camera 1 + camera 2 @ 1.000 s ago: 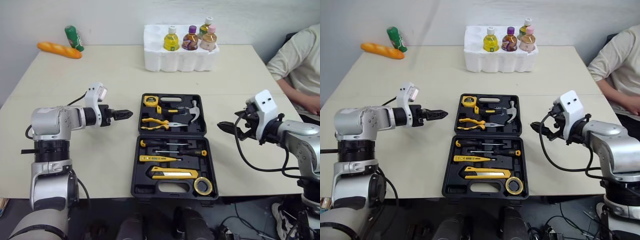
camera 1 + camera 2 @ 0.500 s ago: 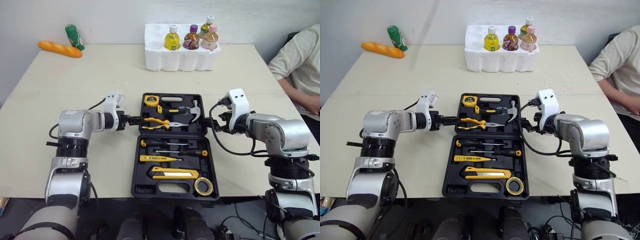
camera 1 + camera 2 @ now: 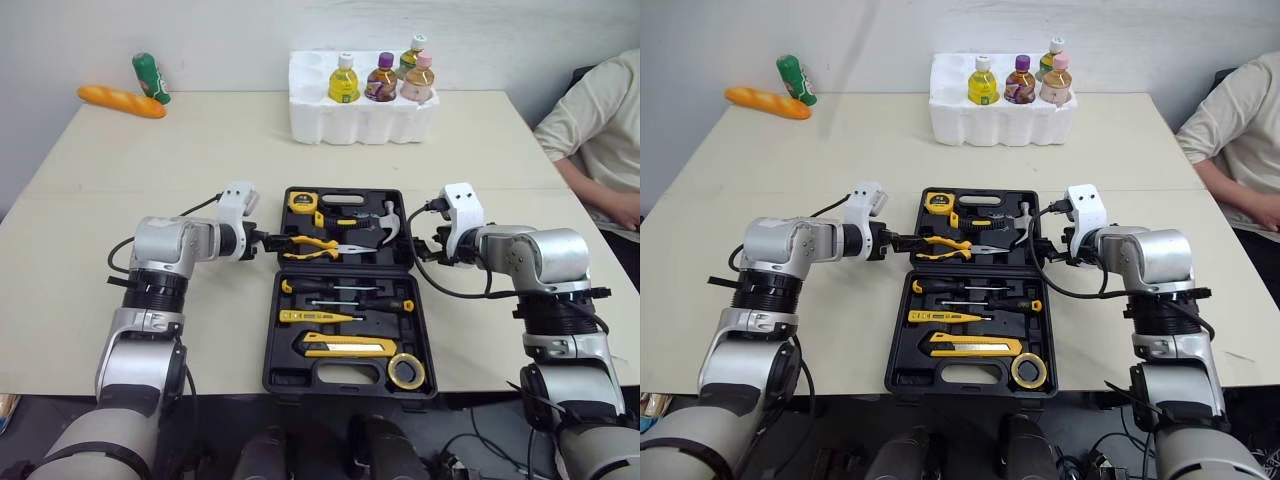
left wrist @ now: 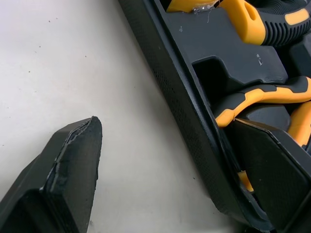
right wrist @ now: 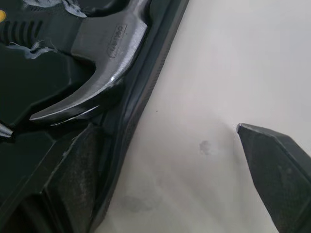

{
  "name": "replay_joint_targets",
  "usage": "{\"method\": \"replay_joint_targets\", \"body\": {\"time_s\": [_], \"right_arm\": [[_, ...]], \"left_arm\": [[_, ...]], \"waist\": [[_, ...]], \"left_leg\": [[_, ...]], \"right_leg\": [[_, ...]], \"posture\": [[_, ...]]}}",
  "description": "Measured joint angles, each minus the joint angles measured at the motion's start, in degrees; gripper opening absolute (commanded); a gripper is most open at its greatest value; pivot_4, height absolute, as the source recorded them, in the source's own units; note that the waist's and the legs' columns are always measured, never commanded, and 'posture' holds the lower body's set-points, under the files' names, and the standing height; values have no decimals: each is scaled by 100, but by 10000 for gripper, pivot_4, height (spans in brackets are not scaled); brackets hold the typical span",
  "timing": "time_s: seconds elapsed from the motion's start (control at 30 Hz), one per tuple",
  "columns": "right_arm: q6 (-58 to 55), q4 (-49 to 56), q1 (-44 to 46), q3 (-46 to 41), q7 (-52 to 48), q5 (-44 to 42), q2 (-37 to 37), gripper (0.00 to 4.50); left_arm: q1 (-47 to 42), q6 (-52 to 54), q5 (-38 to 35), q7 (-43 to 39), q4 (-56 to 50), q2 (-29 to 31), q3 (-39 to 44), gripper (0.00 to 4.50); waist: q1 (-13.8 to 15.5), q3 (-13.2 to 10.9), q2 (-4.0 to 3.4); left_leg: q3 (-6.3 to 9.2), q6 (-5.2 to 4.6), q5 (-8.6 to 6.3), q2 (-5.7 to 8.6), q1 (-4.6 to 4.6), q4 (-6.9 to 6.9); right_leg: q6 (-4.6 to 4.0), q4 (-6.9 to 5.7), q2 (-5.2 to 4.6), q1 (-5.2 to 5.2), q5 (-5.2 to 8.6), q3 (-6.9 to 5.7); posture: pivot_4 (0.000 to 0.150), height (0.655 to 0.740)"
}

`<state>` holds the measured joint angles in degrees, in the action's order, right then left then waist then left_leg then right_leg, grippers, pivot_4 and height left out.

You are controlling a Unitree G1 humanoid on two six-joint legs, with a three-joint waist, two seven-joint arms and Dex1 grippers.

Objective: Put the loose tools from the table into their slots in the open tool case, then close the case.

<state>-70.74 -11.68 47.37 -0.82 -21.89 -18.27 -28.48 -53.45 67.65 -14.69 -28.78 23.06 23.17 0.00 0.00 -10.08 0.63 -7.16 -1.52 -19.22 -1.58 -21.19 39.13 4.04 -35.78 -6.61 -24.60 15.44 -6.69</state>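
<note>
The black tool case (image 3: 268,352) lies open and flat at the table's front centre. Its far half holds a tape measure (image 3: 301,201), a hammer (image 3: 388,222) and yellow pliers (image 3: 312,245). Screwdrivers (image 3: 340,290), a utility knife (image 3: 350,347) and a tape roll (image 3: 406,372) sit in the near half. My left gripper (image 3: 268,240) is open at the far half's left wall (image 4: 184,107), one finger (image 4: 63,184) over the table and the other inside the case. My right gripper (image 3: 420,247) is open at the right wall (image 5: 146,92), one finger (image 5: 277,170) over the table and the other beside the hammer head (image 5: 104,53).
A white foam tray (image 3: 360,120) with several bottles stands behind the case. A bread loaf (image 3: 120,100) and a green bottle (image 3: 150,77) lie at the far left corner. A person's sleeve and arm (image 3: 600,140) rest at the table's right edge.
Both arms swung inward from the table's sides to the far half of the case. Each gripper now straddles a side wall. The case and tools have not moved.
</note>
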Motion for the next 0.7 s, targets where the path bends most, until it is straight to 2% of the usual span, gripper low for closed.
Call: {"method": "replay_joint_targets", "body": {"time_s": [0.07,0.13,0.17,0.2,0.3,0.33,0.4,0.43,0.7], "right_arm": [[-74,-14,66,140,-2,57,-10,45000],[-65,-3,72,206,-32,68,-24,40025],[-70,10,73,227,-56,60,-15,36874],[-97,26,76,230,-64,45,23,33311],[-324,21,142,83,-15,9,248,17899],[-371,10,154,47,2,5,290,12930],[-465,-3,175,-12,171,40,442,3904],[-482,-18,176,-38,264,68,493,832],[-566,205,47,-235,467,122,635,0]], "left_arm": [[-12,36,75,73,-20,-32,-105,38637],[-1,39,99,74,-12,-69,-128,32529],[3,39,98,70,-8,-109,-129,27762],[10,40,99,68,-12,-164,-135,24204],[79,113,92,87,-157,-286,-162,9920],[130,150,101,133,-253,-319,-171,7049],[288,183,154,249,-490,-385,-233,5498],[356,194,160,301,-559,-433,-242,5473],[476,171,139,381,-735,-541,-115,5464]], "waist": [[2,7,-11],[-2,10,-14],[-1,10,-13],[-2,12,-13],[-14,29,-20],[-7,36,-29],[-22,74,-48],[-12,110,-53],[1,156,-60]], "left_leg": [[2,-1,-1,2,1,0],[1,-1,-1,2,2,0],[2,-1,-1,2,3,0],[3,-1,-1,1,3,0],[4,1,-2,0,7,0],[5,1,-2,0,10,0],[5,2,-2,0,14,-2],[6,2,-3,0,15,-3],[13,0,-9,1,13,-9]], "right_leg": [[0,3,-1,2,0,-1],[0,4,-1,4,0,-1],[0,3,-1,5,0,-2],[0,3,-1,6,0,-2],[0,3,0,8,0,-2],[0,4,-1,12,0,-2],[0,4,-1,14,0,0],[0,8,-2,17,0,-1],[0,21,-5,20,0,-4]], "posture": [[1500,7367],[1500,7367],[1500,7367],[1500,7367],[1500,7367],[1500,7367],[1500,7367],[1500,7367],[1500,7367]]}}
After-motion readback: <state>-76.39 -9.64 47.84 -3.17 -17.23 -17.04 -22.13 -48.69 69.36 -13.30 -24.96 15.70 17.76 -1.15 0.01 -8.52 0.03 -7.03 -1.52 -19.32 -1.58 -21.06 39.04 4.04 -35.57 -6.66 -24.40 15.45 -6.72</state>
